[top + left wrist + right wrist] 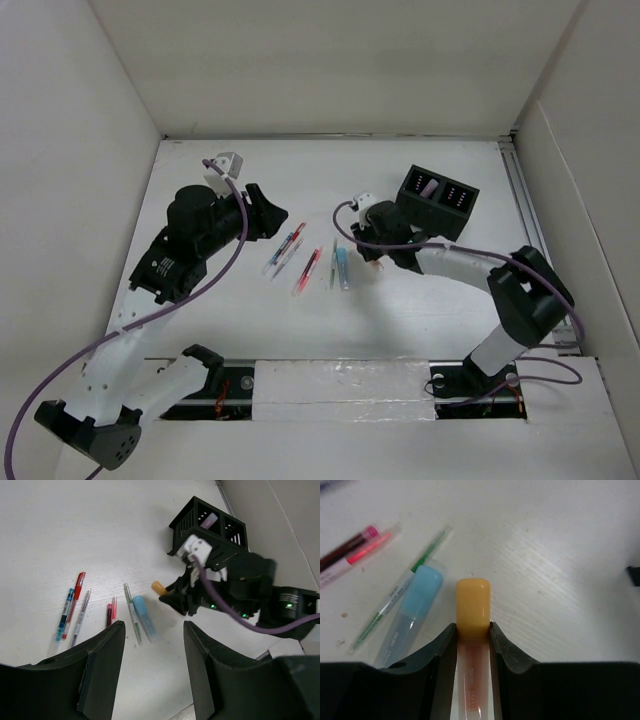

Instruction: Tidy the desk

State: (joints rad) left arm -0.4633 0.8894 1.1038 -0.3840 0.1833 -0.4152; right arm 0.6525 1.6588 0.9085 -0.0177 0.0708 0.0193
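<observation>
desk (pixel 420 310): lay flat and white under both arms, with white walls around it; looked wider from left to right than from near to far.
desk skin: looked dull, not shiny; showed thin lines like wood grain, seen from both wrists.
right gripper (pixel 472 627): pinched on the orange-capped pen (pixel 472 602), one black finger touching each side of its clear body, the round cap poking out in front.
pen in the grip: pointed straight away from the right wrist camera; from the left wrist, aimed its cap toward the loose pens.
left gripper (pixel 154 630): hung partly spread over the desk with nothing between its thick black fingers (pixel 107 660).
top view only: showed both arm bases at the near edge and the two grippers well apart, with the loose pens between them.
left wrist view: showed the black box (pixel 200 527) from the side, square, with slits in its walls and a pale purple thing (pixel 208 519) sticking up from one hole.
right wrist view only: showed the grip up close.
blue-capped pen (pixel 417 602): fat, see-through, smooth round cap; lay just beside the held pen.
green pen (pixel 402 597): thin and clear; lay along the blue-capped pen's far side.
pink pen (pixel 365 550): lay farther off, tilted.
red and blue pens (pixel 70 607): thin; lay side by side at the far end of the row.
</observation>
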